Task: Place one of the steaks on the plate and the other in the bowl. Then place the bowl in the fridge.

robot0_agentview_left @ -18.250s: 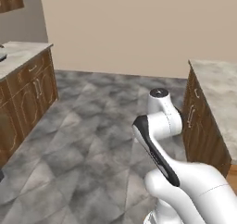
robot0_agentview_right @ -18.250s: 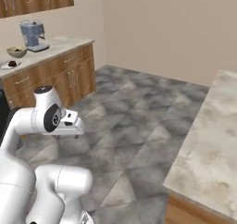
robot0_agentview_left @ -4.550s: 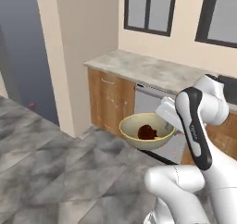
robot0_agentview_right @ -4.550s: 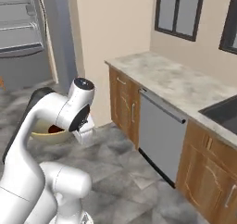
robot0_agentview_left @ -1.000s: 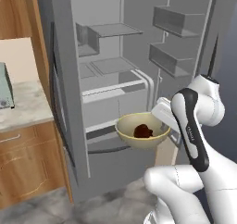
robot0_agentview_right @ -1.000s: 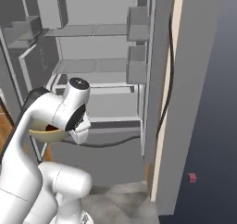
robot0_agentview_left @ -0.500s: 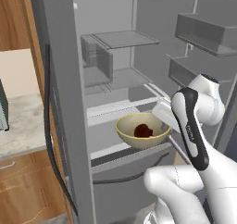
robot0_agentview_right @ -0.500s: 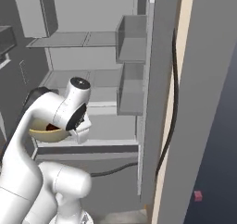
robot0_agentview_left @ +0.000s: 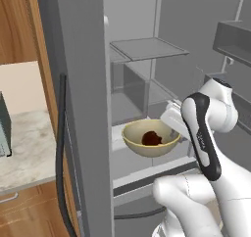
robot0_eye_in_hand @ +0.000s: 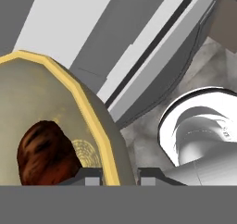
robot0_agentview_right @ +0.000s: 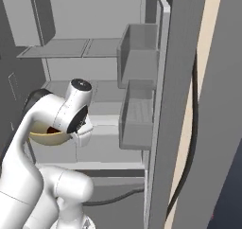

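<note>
The fridge (robot0_agentview_left: 147, 74) fills most of the left base view, its doors open and grey shelves and door bins bare; no writing or label can be read anywhere on it. A dark handle runs down the door edge at the left of that view. A pale stone tabletop (robot0_agentview_left: 27, 148) over wooden cabinets sits at the far left.

The bowl (robot0_agentview_left: 148, 138) hangs in mid-frame, level, in front of the fridge's lower shelf and above the drawer front. One steak (robot0_agentview_left: 151, 138) lies in its yellowish bottom.

The tool (robot0_eye_in_hand: 120, 174) is closed down tight on the bowl's rim, one finger inside the wall and one outside, at the bowl's right side in the left base view. In the hand view the steak (robot0_eye_in_hand: 44, 151) sits at the lower left, just beside the inner finger.
</note>
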